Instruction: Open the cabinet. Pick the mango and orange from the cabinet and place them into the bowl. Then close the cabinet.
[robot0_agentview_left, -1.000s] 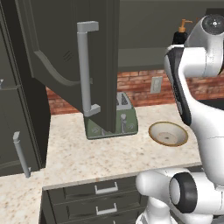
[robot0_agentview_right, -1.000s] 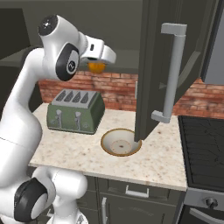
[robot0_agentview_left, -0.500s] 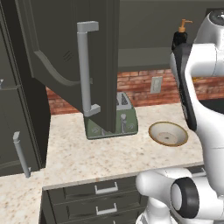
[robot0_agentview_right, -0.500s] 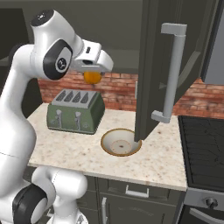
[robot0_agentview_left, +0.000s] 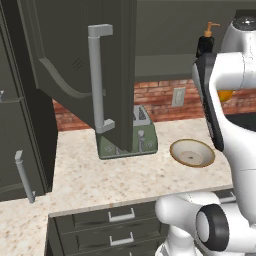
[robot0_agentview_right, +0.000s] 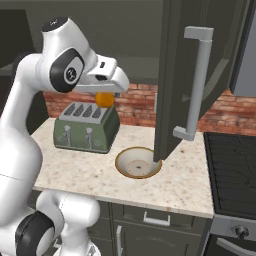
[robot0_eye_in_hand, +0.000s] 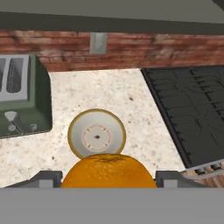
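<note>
Orange (robot0_eye_in_hand: 108, 171) gripped in the tool (robot0_agentview_right: 105, 98) hangs short of the bowl (robot0_eye_in_hand: 78, 127), countertop (robot0_eye_in_hand: 127, 94) bare around.

From my seat I see the speckled beige tabletop (robot0_agentview_right: 90, 172) carrying a green toaster (robot0_agentview_right: 86, 129) against the brick wall and, at about four o'clock from it on bare stone, the empty cream bowl (robot0_agentview_right: 138, 162) with its tan rim, the two standing apart.
</note>
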